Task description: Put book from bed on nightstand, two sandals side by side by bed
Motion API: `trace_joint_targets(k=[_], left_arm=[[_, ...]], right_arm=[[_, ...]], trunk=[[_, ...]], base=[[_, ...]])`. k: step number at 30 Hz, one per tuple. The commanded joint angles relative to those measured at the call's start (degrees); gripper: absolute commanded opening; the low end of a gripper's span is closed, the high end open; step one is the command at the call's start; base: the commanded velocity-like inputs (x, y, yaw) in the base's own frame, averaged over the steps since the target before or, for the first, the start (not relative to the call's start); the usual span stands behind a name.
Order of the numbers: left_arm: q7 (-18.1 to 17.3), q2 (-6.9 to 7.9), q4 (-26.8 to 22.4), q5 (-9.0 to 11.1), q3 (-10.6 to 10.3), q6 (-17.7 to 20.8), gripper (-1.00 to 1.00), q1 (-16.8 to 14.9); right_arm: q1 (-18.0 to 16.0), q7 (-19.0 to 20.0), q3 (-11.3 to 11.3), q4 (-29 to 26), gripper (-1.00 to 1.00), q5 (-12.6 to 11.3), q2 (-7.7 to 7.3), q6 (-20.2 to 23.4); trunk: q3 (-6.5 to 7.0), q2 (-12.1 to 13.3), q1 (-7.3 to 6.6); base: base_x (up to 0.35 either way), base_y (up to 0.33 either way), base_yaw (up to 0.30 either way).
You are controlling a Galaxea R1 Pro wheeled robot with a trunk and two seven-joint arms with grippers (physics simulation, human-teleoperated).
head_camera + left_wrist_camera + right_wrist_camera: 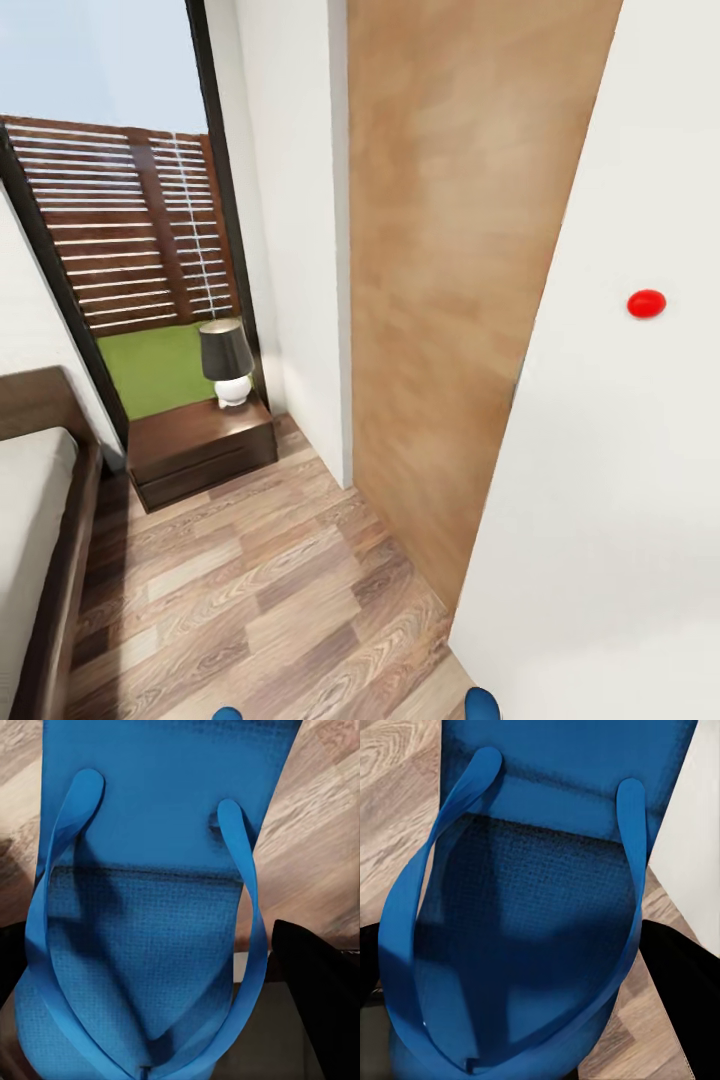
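Status: both bright blue flat flip-flops are off the floor, one per wrist. Left sandal (150, 907) hangs close before my left wrist camera; a dark finger (319, 997) shows beside it, so I judge it clamped, though contact is hidden. Right sandal (532, 915) likewise; dark finger (686, 997) alongside, same judgement.

Landmark: the low dark-brown wooden bed with light-grey mattress (40, 520). Beyond its head end stands the dark-brown drawer nightstand (200, 445) carrying a dark-shaded lamp with white base (226, 362). Wood-plank floor (260, 590) beside the bed lies ahead.

Remaining: set sandals paired beside the bed; book unresolved.
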Motion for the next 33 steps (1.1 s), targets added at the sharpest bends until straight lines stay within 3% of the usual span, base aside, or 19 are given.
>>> trace_joint_targets(k=[1,8,17,33], left_arm=[[-0.1,0.0,0.1,-0.6,0.5,-0.2,-1.0,-0.1],[-0.1,-0.06,0.1,-0.6,0.5,-0.2,-1.0,-0.1],[-0.1,-0.88,0.1,-0.6,0.5,-0.2,-1.0,-0.1],[-0.1,-1.05,0.1,-0.7,0.5,-0.2,-1.0,-0.1]], right_arm=[[0.0,-0.2,0.5,0.0,-1.0,-0.6,0.01,-0.2],[0.0,-0.2,0.5,0.1,-1.0,-0.6,0.01,-0.2],[0.0,-0.2,0.5,0.1,-1.0,-0.6,0.01,-0.2],[0.0,-0.2,0.5,0.1,-1.0,-0.6,0.01,-0.2]], trunk=[[-0.12,-0.1,0.07],[-0.12,-0.1,0.07],[-0.12,-0.1,0.07],[-0.12,-0.1,0.07]], base=[[0.302,0.013,0.27],[0.165,0.005,0.282],[0.023,0.001,0.289],[0.023,-0.02,0.265]])
